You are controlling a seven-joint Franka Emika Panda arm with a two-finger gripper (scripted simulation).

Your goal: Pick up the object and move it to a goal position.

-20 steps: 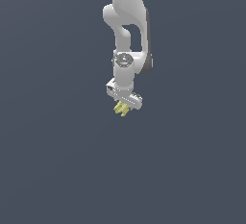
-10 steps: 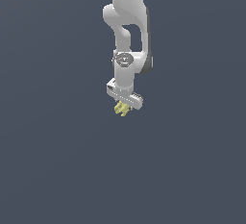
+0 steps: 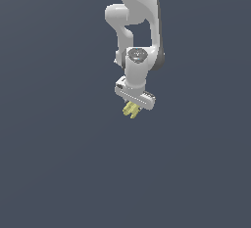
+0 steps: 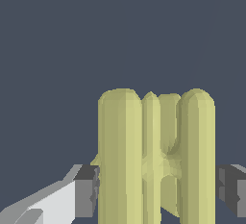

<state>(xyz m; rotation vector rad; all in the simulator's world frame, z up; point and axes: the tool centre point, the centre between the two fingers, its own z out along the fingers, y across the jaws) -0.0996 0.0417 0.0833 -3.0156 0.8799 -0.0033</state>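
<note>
The object (image 3: 131, 109) is a small pale-yellow bunch of stubby lobes. It hangs under the white gripper (image 3: 132, 108) of the arm in the exterior view, above the dark grey floor. In the wrist view the object (image 4: 156, 158) fills the space between the two dark finger pads (image 4: 86, 189), which press on its two sides. The gripper is shut on it. The fingertips are hidden behind the object in the exterior view.
The plain dark grey ground (image 3: 59, 173) spreads all around. The white arm (image 3: 137, 16) comes down from above in the exterior view. No other object or goal marker shows.
The arm with the object has shifted slightly toward the exterior view's right and a little up. The grip has not changed.
</note>
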